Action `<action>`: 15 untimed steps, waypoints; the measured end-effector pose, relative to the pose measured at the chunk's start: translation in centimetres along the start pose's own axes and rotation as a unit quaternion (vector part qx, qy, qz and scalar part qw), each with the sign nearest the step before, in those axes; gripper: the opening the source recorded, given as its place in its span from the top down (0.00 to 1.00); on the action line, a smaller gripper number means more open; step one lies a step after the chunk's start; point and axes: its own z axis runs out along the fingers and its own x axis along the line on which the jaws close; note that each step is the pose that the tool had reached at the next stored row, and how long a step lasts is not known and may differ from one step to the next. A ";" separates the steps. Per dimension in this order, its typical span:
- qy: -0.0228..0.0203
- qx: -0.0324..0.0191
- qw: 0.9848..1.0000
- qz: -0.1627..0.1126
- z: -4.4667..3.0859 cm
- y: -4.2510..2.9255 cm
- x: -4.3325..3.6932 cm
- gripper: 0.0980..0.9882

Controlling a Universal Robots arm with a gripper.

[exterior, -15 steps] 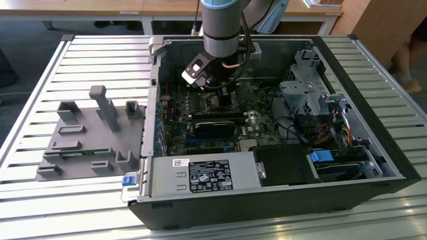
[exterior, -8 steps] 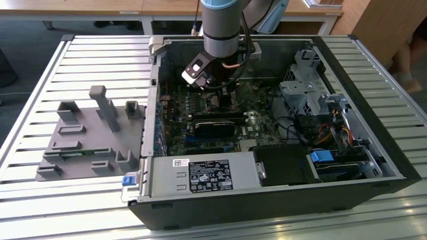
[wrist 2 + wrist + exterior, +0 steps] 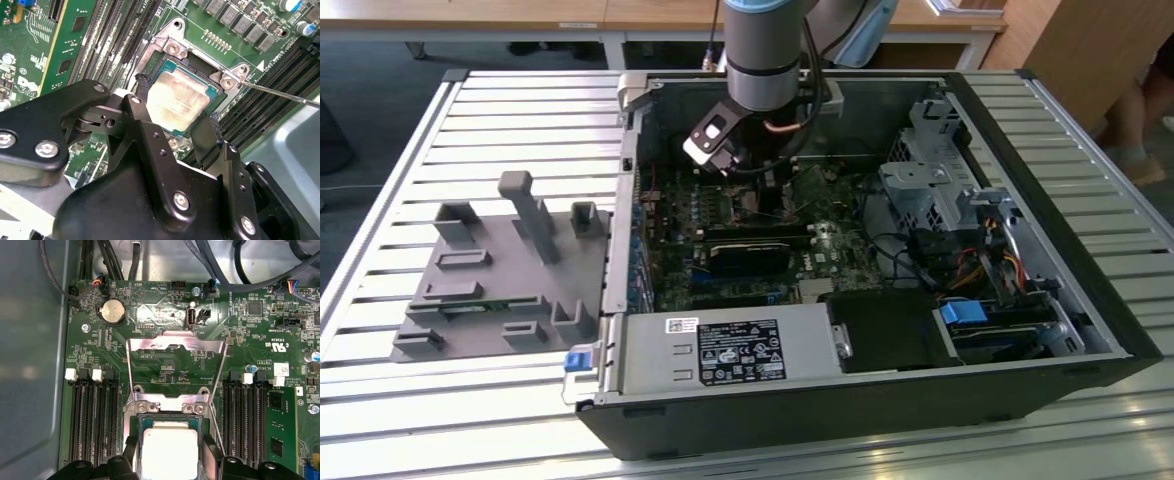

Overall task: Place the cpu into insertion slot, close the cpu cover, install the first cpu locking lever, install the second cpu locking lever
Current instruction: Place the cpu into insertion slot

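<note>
In both wrist views the cpu (image 3: 177,97) (image 3: 168,447), a pale silvery square chip, sits low in the black-framed insertion slot (image 3: 159,62) (image 3: 170,417). My gripper (image 3: 172,105) (image 3: 168,454) straddles it, one black finger on each of two opposite edges, not yet closed on the chip. The cpu cover (image 3: 175,344), a thin metal frame with a cut-out middle, is swung open away from the socket. A thin locking lever (image 3: 280,95) (image 3: 216,427) stands free beside the socket. In the exterior view my gripper (image 3: 744,180) reaches down into the open computer case.
Memory slots (image 3: 95,425) (image 3: 247,420) flank the socket. A coin battery (image 3: 112,311) and cables lie beyond the cover. In the exterior view, the power supply (image 3: 720,350) and drive cage (image 3: 934,190) crowd the case. A grey fixture (image 3: 507,270) stands on the slatted table.
</note>
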 end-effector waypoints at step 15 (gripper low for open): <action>0.000 0.006 1.000 0.000 -1.11 0.37 0.00 0.97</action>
